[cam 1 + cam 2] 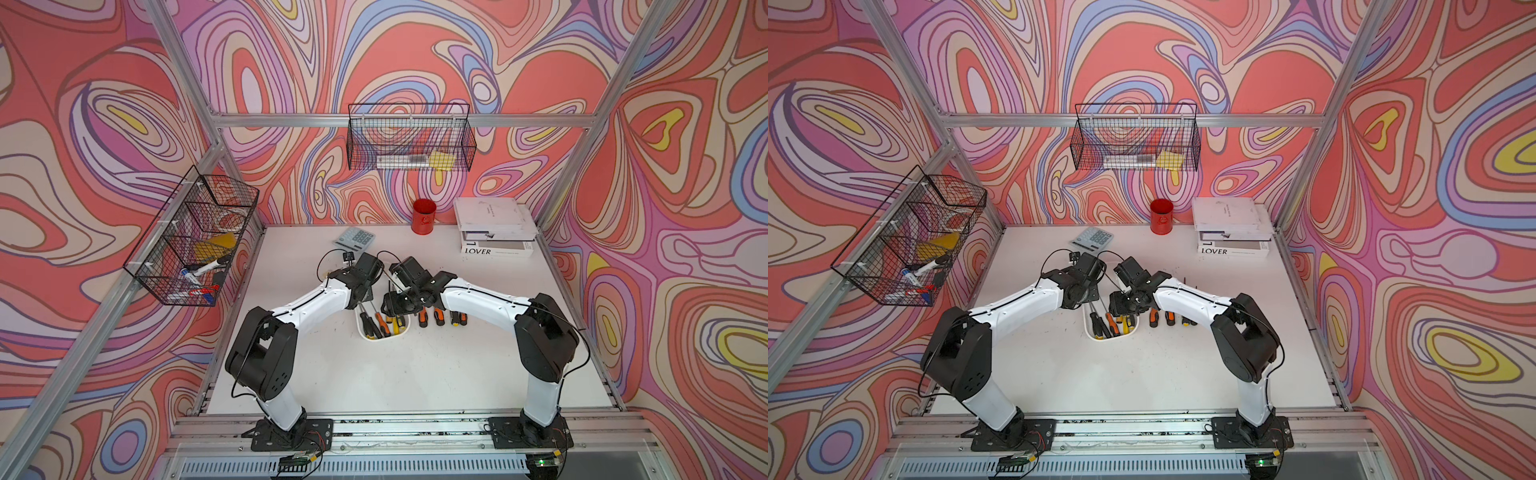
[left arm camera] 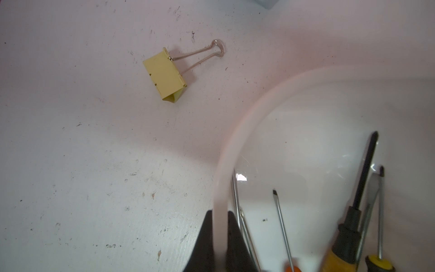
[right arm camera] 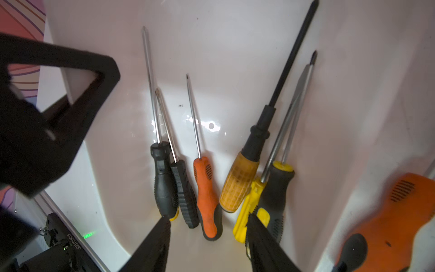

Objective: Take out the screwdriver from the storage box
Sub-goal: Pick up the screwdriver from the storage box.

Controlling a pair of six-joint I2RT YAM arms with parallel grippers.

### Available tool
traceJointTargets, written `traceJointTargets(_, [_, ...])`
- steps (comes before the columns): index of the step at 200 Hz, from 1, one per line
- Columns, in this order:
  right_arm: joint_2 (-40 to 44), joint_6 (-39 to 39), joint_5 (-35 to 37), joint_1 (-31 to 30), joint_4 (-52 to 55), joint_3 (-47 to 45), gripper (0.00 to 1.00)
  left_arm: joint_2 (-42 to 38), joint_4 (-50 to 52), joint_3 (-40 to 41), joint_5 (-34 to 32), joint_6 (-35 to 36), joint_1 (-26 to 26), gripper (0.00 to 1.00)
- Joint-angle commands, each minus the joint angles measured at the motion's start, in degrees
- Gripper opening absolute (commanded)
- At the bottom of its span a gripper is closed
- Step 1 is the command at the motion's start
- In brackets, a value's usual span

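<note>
In both top views the white plastic storage box [image 1: 384,336] lay mid-table between the two arms, screwdrivers inside, four more handles [image 1: 440,318] on the table beside it. Left wrist view: left gripper [image 2: 220,237] pinched the box's smooth curved rim; a yellow binder clip [image 2: 166,75] (unseen from above) lay well apart. Right wrist view: right gripper [image 3: 208,237] stood spread above the box, over the ribbed orange-handled screwdriver [image 3: 207,195], touching nothing.

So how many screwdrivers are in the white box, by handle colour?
Black handles: 3
Orange handle: 1
Yellow handles: 2
Total in the storage box: 6
</note>
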State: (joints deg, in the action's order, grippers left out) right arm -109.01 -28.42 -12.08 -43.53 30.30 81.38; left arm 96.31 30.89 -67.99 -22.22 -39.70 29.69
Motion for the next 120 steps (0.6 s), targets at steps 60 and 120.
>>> traceJointTargets(60, [-6.73, -4.41, 6.07, -1.72, 9.85, 8.96, 0.53, -2.18, 0.43, -0.57, -0.77, -0.81, 0.08, 0.00])
traceJointTargets(120, [-8.85, -10.39, 7.74, -1.91, 10.33, 8.81, 0.51, -2.53, 0.39, -0.64, -0.70, -0.83, 0.03, 0.00])
